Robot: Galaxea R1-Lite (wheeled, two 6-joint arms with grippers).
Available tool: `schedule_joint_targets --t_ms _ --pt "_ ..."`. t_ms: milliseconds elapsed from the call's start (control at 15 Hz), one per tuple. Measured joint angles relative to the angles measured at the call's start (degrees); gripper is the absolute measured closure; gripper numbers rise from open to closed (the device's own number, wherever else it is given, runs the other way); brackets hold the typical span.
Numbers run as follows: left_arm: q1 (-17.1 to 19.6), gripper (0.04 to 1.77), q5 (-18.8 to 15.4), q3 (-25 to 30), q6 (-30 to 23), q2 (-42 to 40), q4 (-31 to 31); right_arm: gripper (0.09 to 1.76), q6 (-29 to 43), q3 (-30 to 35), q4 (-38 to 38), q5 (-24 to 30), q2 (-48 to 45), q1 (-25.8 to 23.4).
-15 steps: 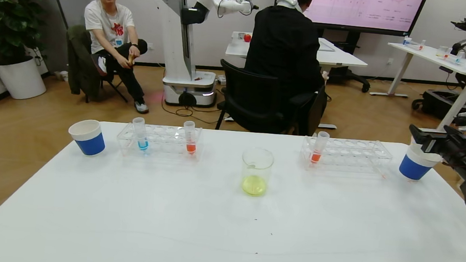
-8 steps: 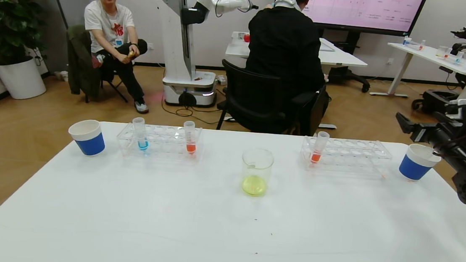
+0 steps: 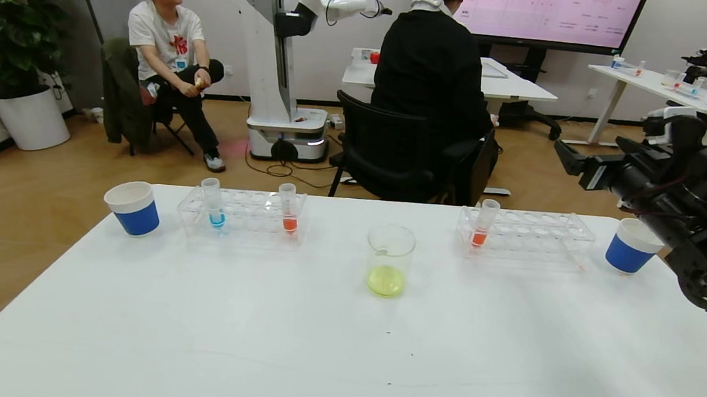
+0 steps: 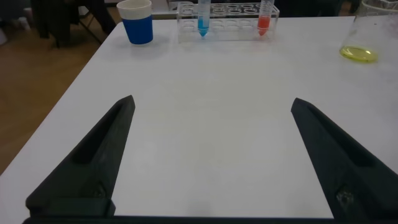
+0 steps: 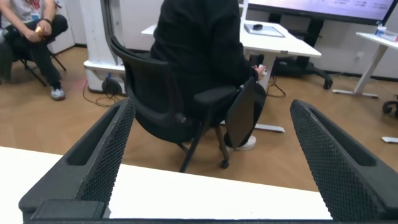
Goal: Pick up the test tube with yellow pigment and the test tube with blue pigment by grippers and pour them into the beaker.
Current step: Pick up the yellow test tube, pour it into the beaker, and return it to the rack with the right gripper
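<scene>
Right gripper hangs high over the table's far right corner, above the right-hand rack and the blue-and-white paper cup beside it, fingers spread wide and holding nothing. Its wrist view looks past the table edge at a person in black on an office chair. Left gripper sits low over the near left part of the table, fingers spread wide too, empty. The test tube with blue pigment stands upright in the left rack, at its left end, with an orange-red tube a few slots to its right. The beaker stands mid-table between the two racks, a pool of yellow liquid in its bottom. Another orange-red tube stands in the right rack. A second paper cup sits far left.
</scene>
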Motion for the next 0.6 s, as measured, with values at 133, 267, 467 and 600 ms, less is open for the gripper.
schedule_joint_targets --t_ms 133,267,467,600 --pt "-0.02 0.06 0.00 0.00 0.05 0.00 0.00 0.11 0.00 2.82 0.04 -0.10 -4.96 0.11" --pt "-0.02 0.06 0.02 0.00 0.05 0.00 0.00 0.11 -0.05 5.33 0.09 -0.07 -10.98 -1.28" --pt "-0.02 0.06 0.00 0.00 0.06 0.00 0.00 0.11 -0.02 9.01 0.09 -0.05 -21.31 -3.40" --pt "-0.02 0.06 0.00 0.00 0.11 0.00 0.00 0.11 0.00 12.29 0.09 0.01 -29.25 -3.78"
